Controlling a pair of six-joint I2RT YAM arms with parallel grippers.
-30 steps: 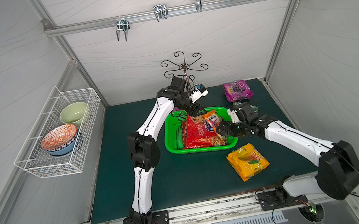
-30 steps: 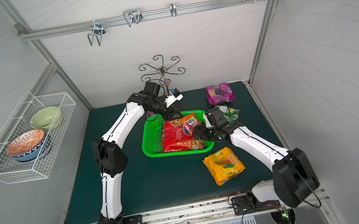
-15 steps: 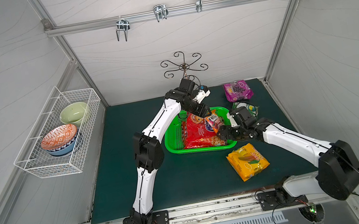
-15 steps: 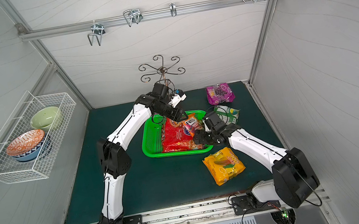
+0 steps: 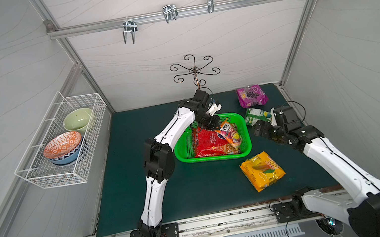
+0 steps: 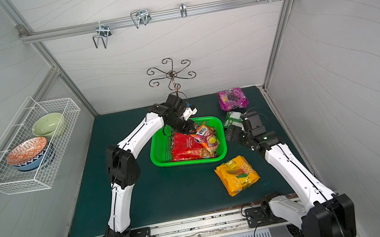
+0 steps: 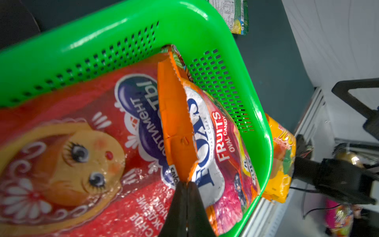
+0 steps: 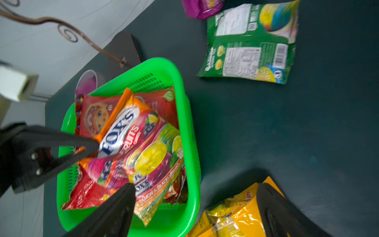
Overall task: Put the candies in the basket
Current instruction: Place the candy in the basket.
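Two grippers: left gripper [image 5: 214, 128], mid-frame, jaws clamped on glossy orange plastic candy bag [image 5: 230, 135] seam; right gripper [image 8: 195, 190] jaws wide apart, empty.

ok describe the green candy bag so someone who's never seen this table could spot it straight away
Find the bright green basket mid-table on the dark mat. Off its far right corner, between it and the purple bag near the back wall, the green candy bag lies flat. It is the only green bag, printed back up, showing white label panels and a barcode.
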